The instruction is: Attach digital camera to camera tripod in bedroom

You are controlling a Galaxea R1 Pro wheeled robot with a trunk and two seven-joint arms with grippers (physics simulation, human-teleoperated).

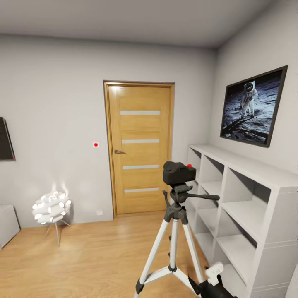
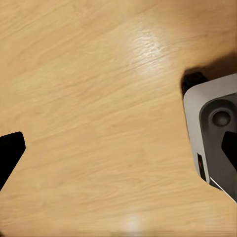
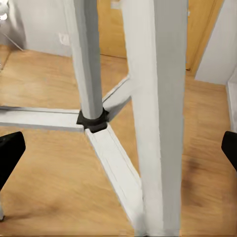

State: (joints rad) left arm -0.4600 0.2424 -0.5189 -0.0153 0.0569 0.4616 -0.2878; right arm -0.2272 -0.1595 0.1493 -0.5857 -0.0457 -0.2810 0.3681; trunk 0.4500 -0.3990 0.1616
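Sitting atop the upright camera tripod (image 1: 174,231), digital camera (image 1: 179,172), well above the right hand (image 3: 118,148). Fingers spread apart, tripod legs just ahead; left hand (image 2: 118,148) likewise apart over floor.

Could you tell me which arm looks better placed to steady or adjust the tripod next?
The right, probably: its claw is open with the camera tripod legs close ahead, while the left claw faces bare floor.
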